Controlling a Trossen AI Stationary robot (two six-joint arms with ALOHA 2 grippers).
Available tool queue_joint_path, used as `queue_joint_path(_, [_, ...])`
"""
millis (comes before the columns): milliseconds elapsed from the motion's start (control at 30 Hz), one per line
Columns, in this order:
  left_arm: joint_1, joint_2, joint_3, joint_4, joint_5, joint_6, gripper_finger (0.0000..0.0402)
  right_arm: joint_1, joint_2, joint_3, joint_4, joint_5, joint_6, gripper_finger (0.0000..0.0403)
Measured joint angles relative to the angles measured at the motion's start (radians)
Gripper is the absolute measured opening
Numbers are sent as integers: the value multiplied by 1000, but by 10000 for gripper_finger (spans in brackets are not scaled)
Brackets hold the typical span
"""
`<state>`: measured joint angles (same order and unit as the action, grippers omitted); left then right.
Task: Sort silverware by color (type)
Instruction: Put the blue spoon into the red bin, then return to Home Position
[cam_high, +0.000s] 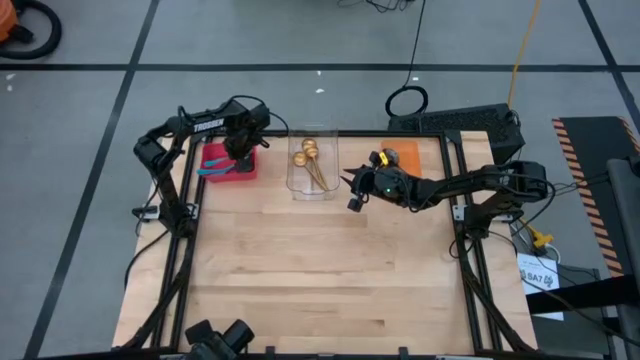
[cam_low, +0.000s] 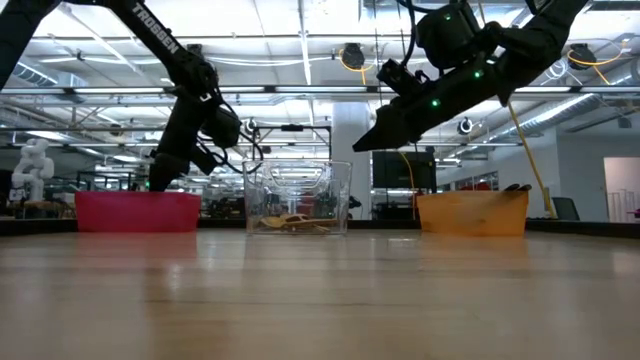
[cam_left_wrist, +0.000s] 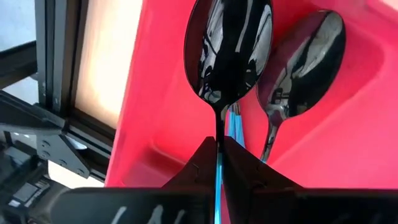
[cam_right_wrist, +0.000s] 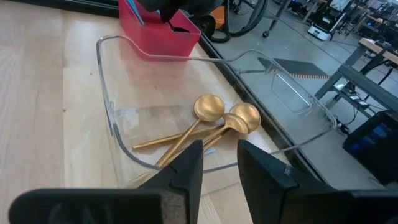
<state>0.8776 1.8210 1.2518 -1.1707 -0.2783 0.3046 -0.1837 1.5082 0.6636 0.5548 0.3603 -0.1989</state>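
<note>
Spoons sit sorted along the far edge of your table: the gold spoons (cam_right_wrist: 208, 124) lie together in the clear bin (cam_high: 312, 160), their bowls touching and their slim handles crossing toward its near wall, while the blue-handled spoons (cam_high: 218, 167) rest in the red bin (cam_high: 230, 160) to the left of it. Your left gripper (cam_high: 241, 158) hangs over the red bin with its jaws pinched shut on the handle of a dark-bowled spoon (cam_left_wrist: 229, 50), whose bowl points down into the bin; a second dark spoon (cam_left_wrist: 309, 62) lies just beside it on the red floor, and a strip of light blue handle shows between them. Your right gripper (cam_right_wrist: 217, 163) hovers above the table just beside the clear bin, on its orange-bin side, tilted down toward the gold spoons; its jaws stand partly open with nothing between them. The orange bin (cam_high: 405, 155) sits to the right of the clear one, partly hidden under the right arm.
</note>
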Motion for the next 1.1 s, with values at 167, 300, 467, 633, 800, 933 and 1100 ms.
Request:
queue_joint_path(167, [0,0,0,-1,0,1,10,0,0,0,-16,0,0,93])
queue_joint_path(300, [0,0,0,-2,29,0,10,0,0,0,-22,0,3,93])
queue_joint_path(467, [4,0,0,-4,37,0,10,0,0,0,-31,0,4,93])
queue_joint_path(633, [23,0,-9,-1,52,-10,10,0,0,0,-34,0,4,93])
queue_joint_path(800, [41,1,-36,-3,52,0,34,0,0,0,-34,0,4,93])
queue_joint_path(933, [41,1,-37,0,46,-3,43,0,0,0,-33,0,4,93])
queue_joint_path(1100, [40,1,-37,15,42,-3,46,0,0,0,-33,0,4,93])
